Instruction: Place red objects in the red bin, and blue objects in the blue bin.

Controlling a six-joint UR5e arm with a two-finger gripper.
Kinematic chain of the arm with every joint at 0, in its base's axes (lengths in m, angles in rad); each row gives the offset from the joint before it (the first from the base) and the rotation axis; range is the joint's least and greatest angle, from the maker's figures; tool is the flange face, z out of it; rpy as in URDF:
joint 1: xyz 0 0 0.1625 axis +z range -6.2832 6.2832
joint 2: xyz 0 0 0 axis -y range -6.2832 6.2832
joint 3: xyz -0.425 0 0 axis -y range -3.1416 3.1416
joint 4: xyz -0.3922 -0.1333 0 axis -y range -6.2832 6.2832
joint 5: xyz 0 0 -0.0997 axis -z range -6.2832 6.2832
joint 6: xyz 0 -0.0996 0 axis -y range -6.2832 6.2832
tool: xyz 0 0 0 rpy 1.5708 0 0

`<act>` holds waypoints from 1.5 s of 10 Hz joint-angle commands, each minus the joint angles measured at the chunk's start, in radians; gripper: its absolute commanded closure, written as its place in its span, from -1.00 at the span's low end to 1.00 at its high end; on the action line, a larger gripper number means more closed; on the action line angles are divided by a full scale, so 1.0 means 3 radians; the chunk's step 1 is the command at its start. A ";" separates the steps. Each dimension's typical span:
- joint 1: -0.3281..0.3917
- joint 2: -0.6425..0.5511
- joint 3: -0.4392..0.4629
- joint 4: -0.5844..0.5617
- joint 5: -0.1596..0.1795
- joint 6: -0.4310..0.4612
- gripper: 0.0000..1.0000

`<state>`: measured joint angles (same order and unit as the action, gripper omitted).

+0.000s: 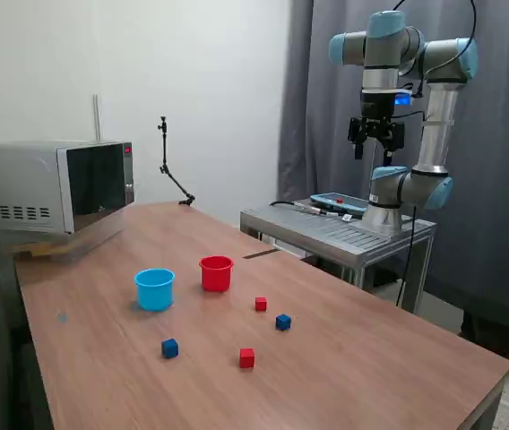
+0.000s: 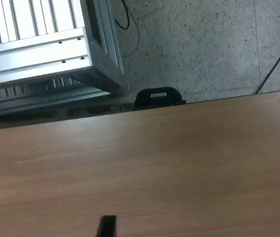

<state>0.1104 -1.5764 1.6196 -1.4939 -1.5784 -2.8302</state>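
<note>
Two small red cubes lie on the wooden table point(image 1: 380, 358), one point(image 1: 261, 304) near the middle and one point(image 1: 246, 358) closer to the front. Two dark blue cubes sit near them, one point(image 1: 283, 322) towards the exterior view's right and one point(image 1: 169, 348) towards its left. Behind the cubes stand the red cup point(image 1: 216, 273) and the light blue cup point(image 1: 154, 288), side by side and upright. My gripper point(image 1: 375, 148) hangs open high above the metal stand, far from all of them. In the wrist view the fingertips point(image 2: 106, 227) stand wide apart over bare table point(image 2: 145, 163); no cube or cup shows there.
A microwave point(image 1: 53, 186) sits on the table's far left corner in the exterior view. A black jointed mount point(image 1: 172, 170) rises at the back edge. The arm's metal stand point(image 1: 335, 233) carries a pendant point(image 1: 338, 203). A black clamp point(image 2: 157, 97) grips the table edge.
</note>
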 commanded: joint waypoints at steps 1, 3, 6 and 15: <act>0.0010 -0.0002 -0.0004 -0.0001 -0.0005 -0.0030 -1.00; 0.0020 -0.0012 0.0011 -0.0001 -0.0005 -0.0036 -1.00; 0.0026 -0.0007 -0.0004 -0.0006 -0.0010 -0.0036 -1.00; 0.0031 -0.0033 0.0011 -0.0077 -0.0005 -0.0036 -1.00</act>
<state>0.1196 -1.5842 1.6233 -1.5170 -1.5800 -2.8409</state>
